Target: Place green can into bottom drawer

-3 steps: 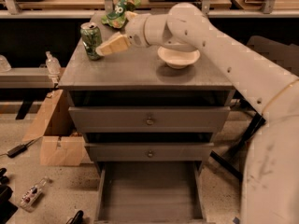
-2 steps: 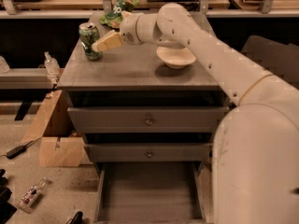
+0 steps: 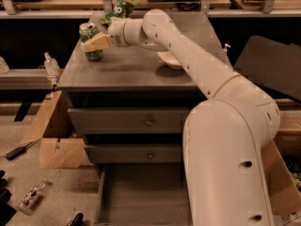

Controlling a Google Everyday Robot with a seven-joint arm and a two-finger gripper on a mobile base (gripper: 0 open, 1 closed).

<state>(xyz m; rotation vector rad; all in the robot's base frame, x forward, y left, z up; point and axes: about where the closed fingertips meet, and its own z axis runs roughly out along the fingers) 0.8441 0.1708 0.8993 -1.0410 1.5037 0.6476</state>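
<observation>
One green can point(image 3: 88, 31) stands upright near the surface's point(image 3: 136, 69) back-left corner, with your end effector point(image 3: 92, 44) at its side; you cannot tell whether it grips. Below, the bottom drawer point(image 3: 136, 194) stands pulled out.

Dim warm light from above, soft shadow below the hand point(image 3: 94, 42) at the green can point(image 3: 88, 31).

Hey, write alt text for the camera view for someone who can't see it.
A white robot arm reaches across a grey cabinet, its gripper at the green can on top. The bottom drawer stands open below; a pale bowl and snack bag also sit on top.
</observation>
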